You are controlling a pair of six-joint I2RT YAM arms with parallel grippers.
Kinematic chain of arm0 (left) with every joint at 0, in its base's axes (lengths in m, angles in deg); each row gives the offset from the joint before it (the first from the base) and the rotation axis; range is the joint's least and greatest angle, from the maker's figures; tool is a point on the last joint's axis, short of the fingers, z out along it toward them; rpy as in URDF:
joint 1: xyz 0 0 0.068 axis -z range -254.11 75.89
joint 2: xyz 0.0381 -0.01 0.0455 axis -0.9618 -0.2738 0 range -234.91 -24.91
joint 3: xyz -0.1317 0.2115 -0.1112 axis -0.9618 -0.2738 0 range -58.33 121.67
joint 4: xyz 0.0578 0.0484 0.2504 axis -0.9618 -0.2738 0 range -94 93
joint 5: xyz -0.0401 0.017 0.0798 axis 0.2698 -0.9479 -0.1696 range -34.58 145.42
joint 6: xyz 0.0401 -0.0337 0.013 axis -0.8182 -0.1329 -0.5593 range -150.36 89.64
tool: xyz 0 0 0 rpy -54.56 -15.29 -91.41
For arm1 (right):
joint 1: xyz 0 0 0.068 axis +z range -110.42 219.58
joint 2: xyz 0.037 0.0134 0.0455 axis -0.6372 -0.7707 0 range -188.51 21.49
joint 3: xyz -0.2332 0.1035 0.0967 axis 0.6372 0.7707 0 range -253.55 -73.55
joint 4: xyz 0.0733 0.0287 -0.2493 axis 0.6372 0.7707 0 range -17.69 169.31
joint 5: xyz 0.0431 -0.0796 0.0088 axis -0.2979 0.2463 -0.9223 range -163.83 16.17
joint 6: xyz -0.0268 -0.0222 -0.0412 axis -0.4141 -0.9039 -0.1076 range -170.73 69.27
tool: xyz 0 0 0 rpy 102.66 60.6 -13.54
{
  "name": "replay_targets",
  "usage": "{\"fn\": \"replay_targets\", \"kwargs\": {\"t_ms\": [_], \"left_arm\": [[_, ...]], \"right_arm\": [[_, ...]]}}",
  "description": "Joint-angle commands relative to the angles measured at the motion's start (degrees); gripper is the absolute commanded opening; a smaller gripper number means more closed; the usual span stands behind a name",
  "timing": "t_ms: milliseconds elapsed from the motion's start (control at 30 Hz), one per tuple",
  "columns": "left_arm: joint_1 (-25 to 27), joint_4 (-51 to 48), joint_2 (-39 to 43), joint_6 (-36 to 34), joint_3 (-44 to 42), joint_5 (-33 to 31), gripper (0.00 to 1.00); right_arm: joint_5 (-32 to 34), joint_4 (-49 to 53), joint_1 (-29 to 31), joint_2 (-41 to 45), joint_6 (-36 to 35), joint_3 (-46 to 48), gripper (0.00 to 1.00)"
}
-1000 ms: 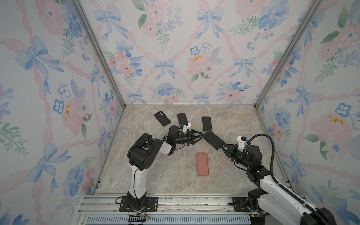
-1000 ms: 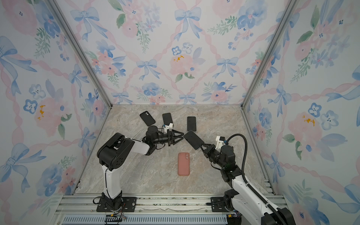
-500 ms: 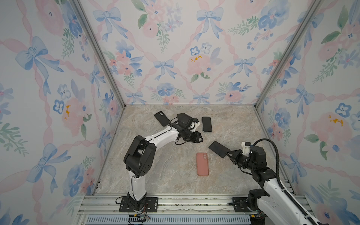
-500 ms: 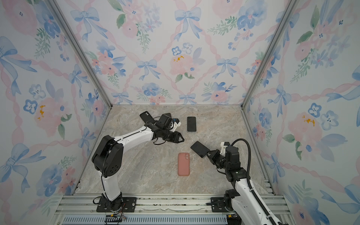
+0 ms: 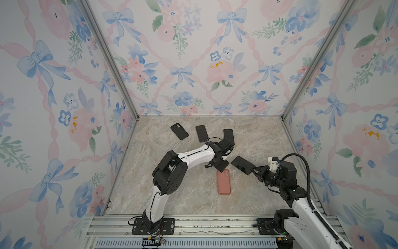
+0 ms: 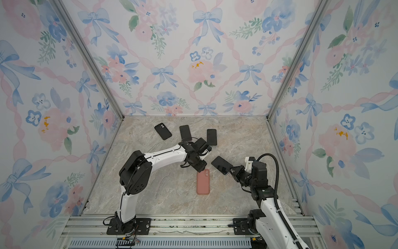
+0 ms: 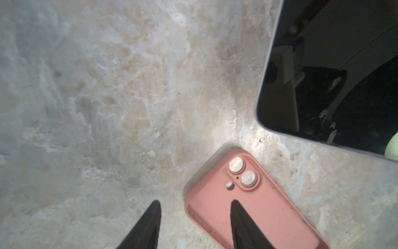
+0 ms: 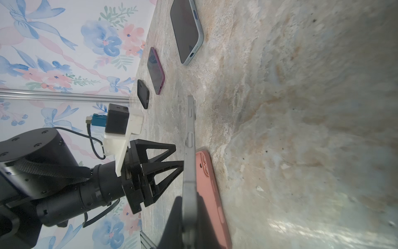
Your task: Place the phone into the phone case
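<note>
Left arm first: the left gripper (image 5: pixel 220 165) hangs low over the camera end of the pink case (image 5: pixel 224 182), jaws about half apart and empty. In the left wrist view 1 finger sits over the case and 1 over the bare table (image 5: pixel 172 194). The case lies flat and empty near the middle, with marble showing through its 2 lens holes. Just to its right, the phone (image 5: pixel 242 165) is up off the table and tilted, pinched at 1 end by the right gripper (image 5: pixel 255 169), which is clamped tight on it. So the pickup is done; lining up, lowering and pressing in are all left, I'd say.

Materials now: the case looks soft and matte, with rounded corners and a raised rim. The phone is a thin slab of glossy black glass with a grey metal edge and side buttons. The table is mottled beige stone, faintly shiny.
</note>
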Motion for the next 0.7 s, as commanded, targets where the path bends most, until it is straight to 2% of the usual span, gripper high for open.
{"fn": "replay_targets", "kwargs": {"t_ms": [0,267,667], "left_arm": [[0.67,-1.86,-2.29,-1.85,2.39,-3.01,0.54],[1.04,-1.84,-5.47,-3.29,3.31,1.61,0.5],[1.16,-1.87,-5.57,-3.48,0.71,-0.57,0.22]], "right_arm": [[-1.8,-2.48,-0.49,0.74,-0.24,-0.7,0.0],[-1.23,-0.38,-0.52,0.9,-1.54,-1.13,0.0],[-0.88,0.03,-0.49,0.07,-2.42,-1.29,0.0]]}}
